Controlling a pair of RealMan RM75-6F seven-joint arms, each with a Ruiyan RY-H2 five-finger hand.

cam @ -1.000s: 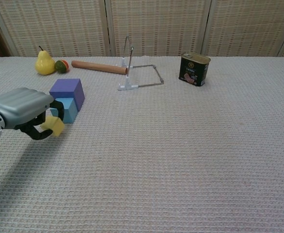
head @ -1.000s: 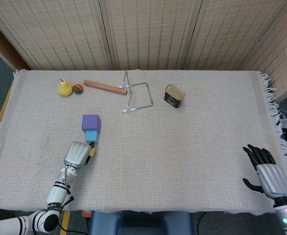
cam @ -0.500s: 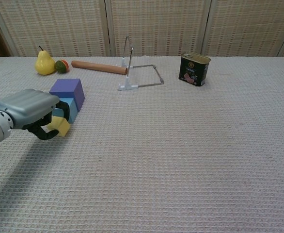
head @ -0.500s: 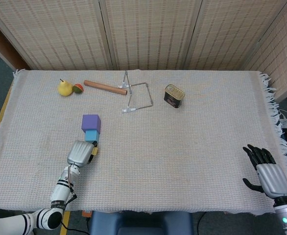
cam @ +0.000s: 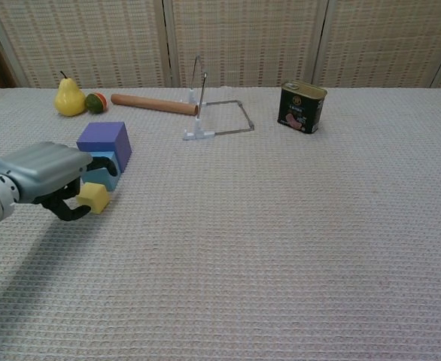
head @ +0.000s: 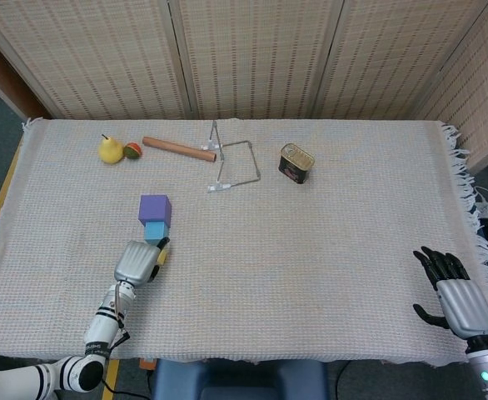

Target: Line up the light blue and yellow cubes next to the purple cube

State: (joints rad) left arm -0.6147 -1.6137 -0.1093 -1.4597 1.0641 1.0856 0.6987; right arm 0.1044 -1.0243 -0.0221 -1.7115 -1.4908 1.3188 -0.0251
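The purple cube (head: 155,210) (cam: 104,139) sits left of centre on the cloth. The light blue cube (head: 153,232) (cam: 104,171) lies right against its near side. My left hand (head: 136,262) (cam: 44,171) has opened and let go of the small yellow cube (cam: 94,197) (head: 161,253) just in front of the light blue cube, low over the cloth. My right hand (head: 454,294) hovers at the table's near right corner, fingers spread, holding nothing; only the head view shows it.
At the back left lie a yellow pear (head: 110,150), a small red-green fruit (head: 132,151) and a wooden rolling pin (head: 177,149). A wire stand (head: 231,167) and a dark tin can (head: 296,162) are at back centre. The woven cloth (head: 327,242) covers the table.
My left hand has carried the yellow cube slightly right, bringing it close in front of the light blue cube. The right hand has stayed still.
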